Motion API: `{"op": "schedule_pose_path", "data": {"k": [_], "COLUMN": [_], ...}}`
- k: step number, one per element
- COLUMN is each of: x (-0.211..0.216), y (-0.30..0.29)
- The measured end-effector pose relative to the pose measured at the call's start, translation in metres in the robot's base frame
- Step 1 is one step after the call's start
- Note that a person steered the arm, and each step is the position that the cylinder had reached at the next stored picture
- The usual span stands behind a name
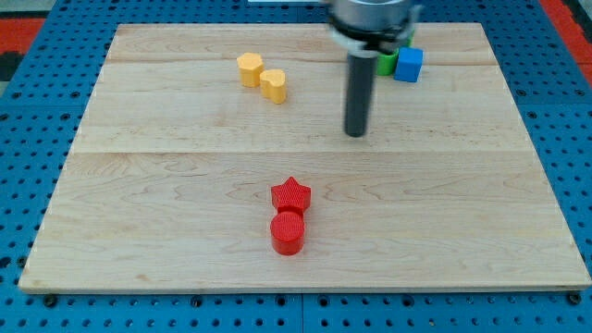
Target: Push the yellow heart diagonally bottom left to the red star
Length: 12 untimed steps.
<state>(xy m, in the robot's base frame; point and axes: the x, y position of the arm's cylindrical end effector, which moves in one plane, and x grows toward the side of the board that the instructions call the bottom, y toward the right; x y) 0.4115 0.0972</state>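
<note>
Nearest the wooden board's (139, 240) bottom edge, just left of centre: a red cylinder (288, 233), with the red star (291, 194) touching its far side, 1 star point aimed at the top edge. Farther up, right of centre: my tip (357, 133), a bare rod end with no pincer to spread or close, clear of every block. Toward the top edge, left of centre: the yellow heart (273, 85), well up and left of the star, left of the tip; pointing direction and long axis too small to make out. Touching its upper left: a second yellow block (250, 68), roughly hexagonal. Farthest, near the top edge right of centre: a blue cube (409, 64) beside a green block (388, 64) partly hidden by the rod.
</note>
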Motion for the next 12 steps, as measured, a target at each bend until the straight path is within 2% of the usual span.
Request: {"op": "schedule_pose_path", "data": {"k": [1,2,3,4,6,7,8,9,11,12], "x": [-0.040,-0.092,-0.114,-0.129,-0.005,-0.040,-0.047,0.003,0.099,0.083], "y": [0.026,0.011,-0.068,-0.124,-0.104,-0.114,-0.149,-0.170,-0.173,-0.212]}}
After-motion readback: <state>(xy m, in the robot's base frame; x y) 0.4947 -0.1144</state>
